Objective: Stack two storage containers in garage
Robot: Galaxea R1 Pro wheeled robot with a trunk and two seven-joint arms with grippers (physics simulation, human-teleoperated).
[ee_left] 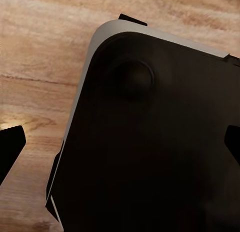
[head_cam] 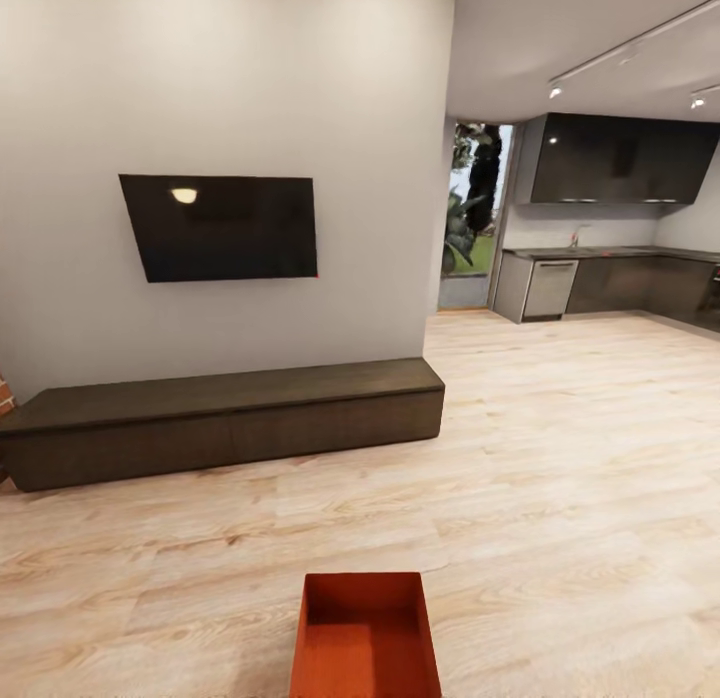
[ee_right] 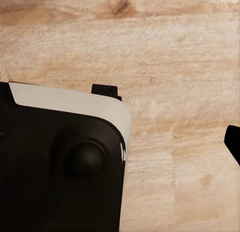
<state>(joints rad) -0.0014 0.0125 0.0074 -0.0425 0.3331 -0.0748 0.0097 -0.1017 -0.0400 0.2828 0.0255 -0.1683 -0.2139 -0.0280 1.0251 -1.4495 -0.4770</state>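
- An orange-red rectangular open-topped storage container [head_cam: 366, 638] sits on the light wood plank floor [head_cam: 560, 478] of the living room, at the lower middle of the head view, its near end cut off by the picture's lower edge.
- Its walls are thin and straight, its bottom flat and bare; the inside is the same orange-red, with the far wall in deeper shade.
- The container stands upright, its long side running away from the camera, well apart from the furniture.
- Beyond it, a long dark brown low cabinet [head_cam: 225, 423] runs along the foot of a white wall [head_cam: 230, 98]; a broad strip of bare planks lies between the cabinet and the container.
- A flat black wall-mounted screen [head_cam: 220, 226] hangs on that wall above the cabinet.
- The wall ends at a corner on the right; past it the plank floor opens wide toward a dark kitchen run of counters and upper cabinets [head_cam: 610, 278] and a tall glass opening with greenery [head_cam: 472, 213] outside.
- A sliver of red brick [head_cam: 5, 393] shows at the left edge, beside the cabinet's end.
- In the left wrist view, a black rounded body with a pale grey rim [ee_left: 150, 142] hangs above the planks, and dark finger tips [ee_left: 10, 147] poke in at the picture's edges; I cannot tell whether this claw is open or closed.
- In the right wrist view, a like black and pale grey body [ee_right: 60, 162] sits over the wood, with one dark tip [ee_right: 233, 142] at the edge; this claw's state cannot be told either.
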